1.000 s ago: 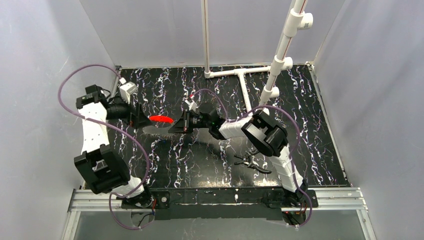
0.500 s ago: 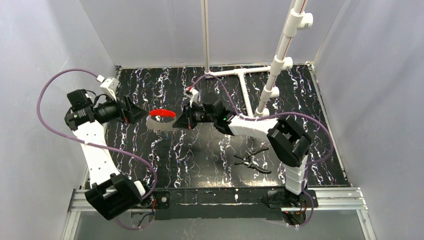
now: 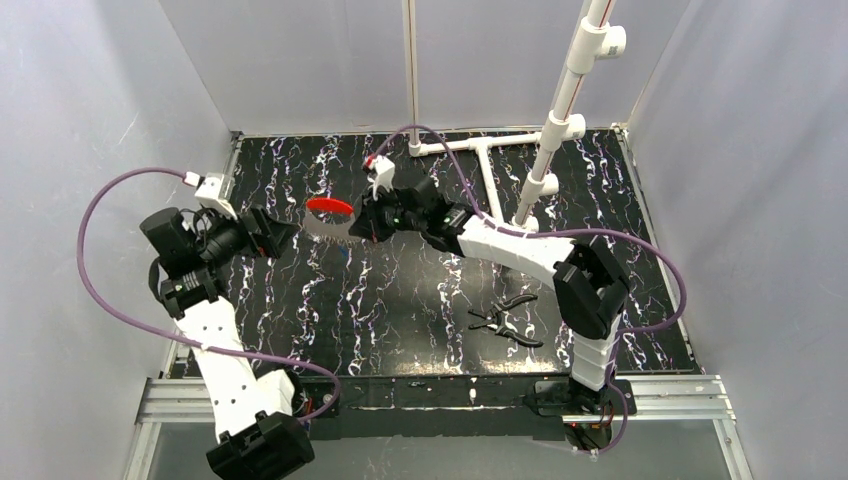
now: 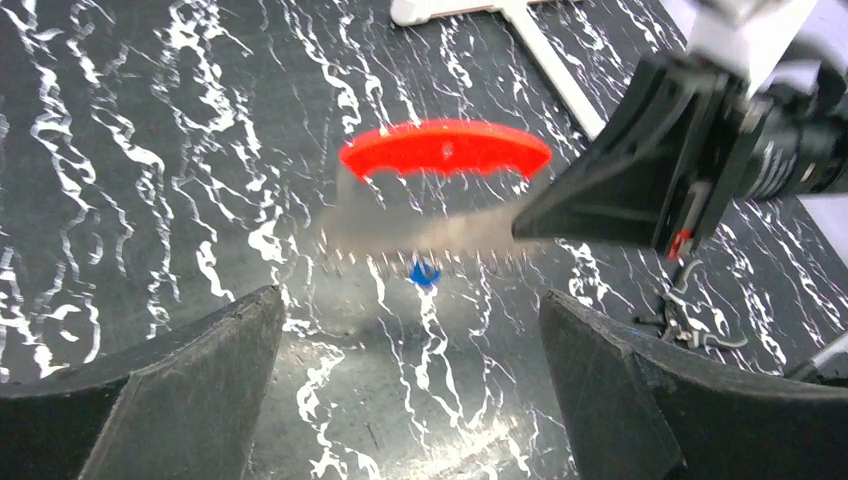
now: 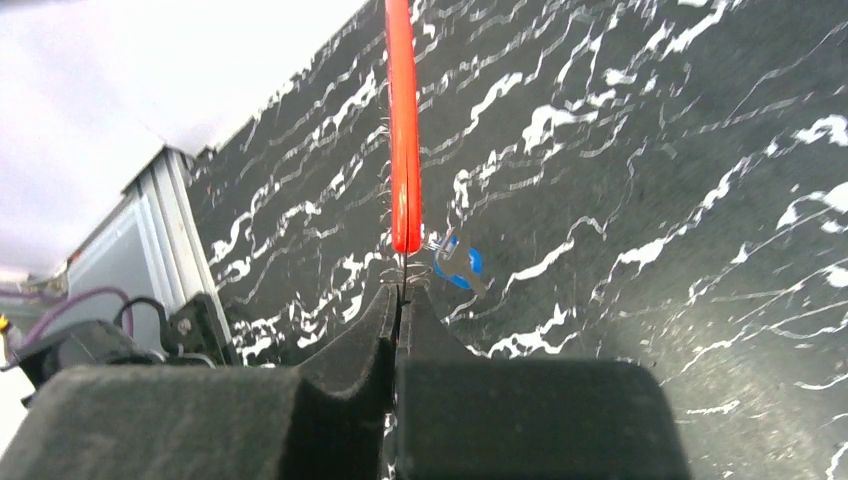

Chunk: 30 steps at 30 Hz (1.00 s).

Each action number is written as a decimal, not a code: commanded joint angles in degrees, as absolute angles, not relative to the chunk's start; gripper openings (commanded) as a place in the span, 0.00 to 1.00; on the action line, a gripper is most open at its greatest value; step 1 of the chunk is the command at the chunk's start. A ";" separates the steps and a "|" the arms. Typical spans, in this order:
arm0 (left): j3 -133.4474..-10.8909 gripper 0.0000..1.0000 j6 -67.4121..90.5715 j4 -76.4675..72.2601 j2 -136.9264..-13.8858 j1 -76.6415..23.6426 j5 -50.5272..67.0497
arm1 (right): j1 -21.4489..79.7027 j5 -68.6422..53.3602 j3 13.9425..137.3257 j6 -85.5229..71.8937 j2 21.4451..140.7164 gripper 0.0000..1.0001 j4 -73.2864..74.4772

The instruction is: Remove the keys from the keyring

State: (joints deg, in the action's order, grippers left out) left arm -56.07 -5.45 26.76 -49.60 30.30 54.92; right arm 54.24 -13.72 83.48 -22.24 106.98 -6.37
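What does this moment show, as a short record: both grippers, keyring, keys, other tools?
right gripper: shut on one end of the slim red oval keyring, holding it above the black marbled table
left gripper: open, facing the keyring, not touching it
small silvery metal keys: hanging under the keyring, blurred; one blue-headed key
black-handled pliers: lying on the table, untouched

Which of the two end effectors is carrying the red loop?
The right end effector: shut on thin metal at the end of the red keyring, holding it in the air. The left end effector is wide open, apart, holding nothing.
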 commanded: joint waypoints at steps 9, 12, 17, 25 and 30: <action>-32.65 0.98 7.43 5.77 -38.54 30.74 65.65 | 58.70 -1.59 104.94 -20.37 109.51 0.01 7.97; -27.48 0.97 4.31 -3.70 -37.94 30.63 65.53 | 61.25 3.29 110.41 -18.97 111.35 0.01 11.21; -24.06 0.95 3.27 -12.91 -39.50 29.48 61.66 | 65.27 14.00 116.58 -15.63 113.02 0.01 14.70; -17.40 0.86 5.83 -30.74 -40.29 24.03 50.28 | 67.94 22.00 120.50 -17.54 115.05 0.01 17.03; -15.46 0.76 3.17 -36.75 -42.08 18.58 45.42 | 69.23 25.20 122.37 -17.90 115.95 0.01 18.11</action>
State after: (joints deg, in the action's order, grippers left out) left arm -16.58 5.30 -27.66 -40.80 21.58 50.46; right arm 68.45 19.62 118.19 -17.37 115.50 19.00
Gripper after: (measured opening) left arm 0.789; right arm 0.055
